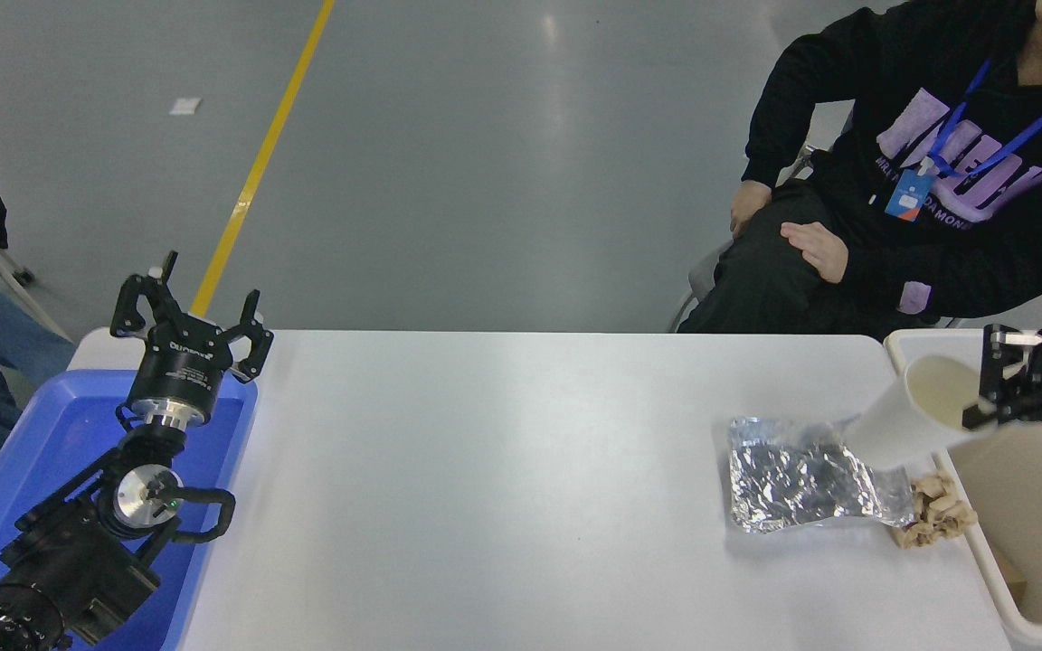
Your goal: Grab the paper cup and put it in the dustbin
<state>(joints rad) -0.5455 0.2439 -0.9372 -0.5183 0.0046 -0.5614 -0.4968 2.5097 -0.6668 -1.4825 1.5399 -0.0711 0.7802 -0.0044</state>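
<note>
The paper cup (905, 418) is pinched by its rim in the right gripper (996, 384), tilted over the dustbin (991, 542) edge; if released now, it could easily be bounced back onto the table (485, 488).

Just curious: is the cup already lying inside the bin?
No, the right gripper holds the cup tilted in the air at the bin rim.

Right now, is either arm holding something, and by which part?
Yes: the right gripper holds the cup by its rim. The left gripper holds nothing.
</note>
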